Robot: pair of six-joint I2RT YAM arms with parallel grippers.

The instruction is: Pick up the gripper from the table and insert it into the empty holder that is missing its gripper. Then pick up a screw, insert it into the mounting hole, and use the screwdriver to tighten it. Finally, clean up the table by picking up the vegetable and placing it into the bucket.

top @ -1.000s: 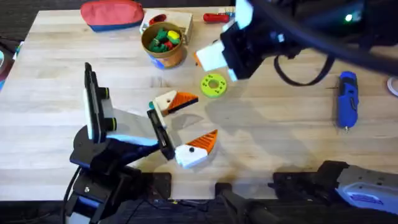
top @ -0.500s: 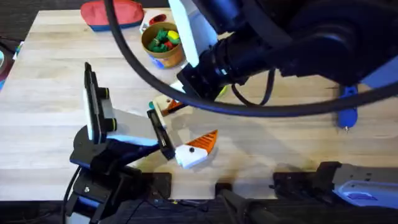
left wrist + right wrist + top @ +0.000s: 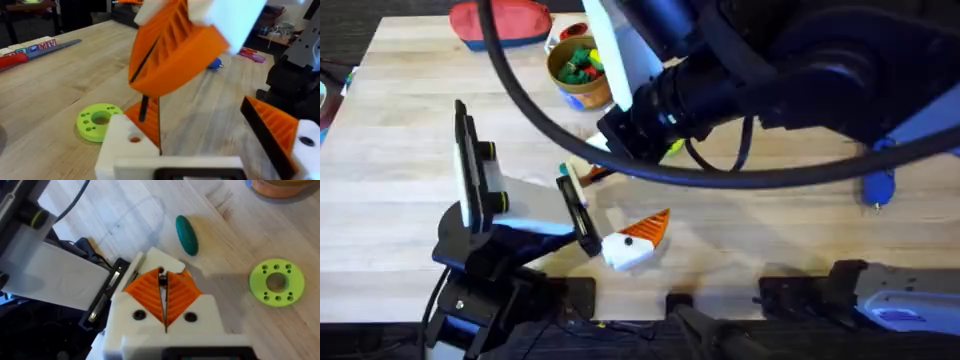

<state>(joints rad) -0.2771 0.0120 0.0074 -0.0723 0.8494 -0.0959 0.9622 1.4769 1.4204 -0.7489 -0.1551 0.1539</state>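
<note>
Across the table's middle: right arm [image 3: 750, 70] reaches from the upper right, large and dark under the overhead camera.
Left arm [image 3: 480, 215]: folded at the lower left, forearm lying toward the centre.
Table [image 3: 410, 150]: bare wood along the left side and the front right.
Bucket [image 3: 582, 68]: far centre, holding colourful toy pieces.
Screwdriver [image 3: 878, 185]: blue, near the right edge, well apart from both claws.
Right gripper [image 3: 164, 305]: orange pads pressed together, pinching a thin dark piece whose kind I cannot tell.
Left gripper [image 3: 210, 135]: fingers spread apart, nothing between them, right claw just above.
Mounting hole [image 3: 276, 281]: in the white base of a left gripper finger, beside the right claw.
Vegetable [image 3: 186, 235]: teal oval on the wood, near the right claw.
</note>
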